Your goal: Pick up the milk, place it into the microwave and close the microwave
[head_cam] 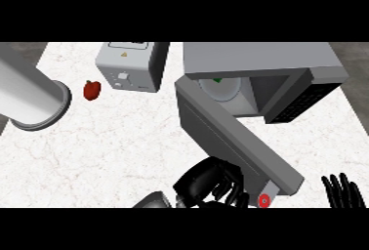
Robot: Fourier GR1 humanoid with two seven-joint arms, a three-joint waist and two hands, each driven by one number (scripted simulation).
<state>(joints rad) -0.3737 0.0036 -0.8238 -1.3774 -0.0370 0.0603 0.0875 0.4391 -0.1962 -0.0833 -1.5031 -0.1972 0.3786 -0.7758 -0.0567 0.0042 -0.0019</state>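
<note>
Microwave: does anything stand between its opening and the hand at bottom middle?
Yes. The open door slants from the microwave down to the left hand, which is on the door's outer side, away from the opening.

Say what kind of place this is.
Most likely a kitchen: a marbled counter carries a microwave with its door swung open, a toaster and a red pepper.

Bright, even light on the white marble-veined desk (108, 141); grey floor (22, 47) peeks past its corner, left of the toaster (130, 66).
</note>
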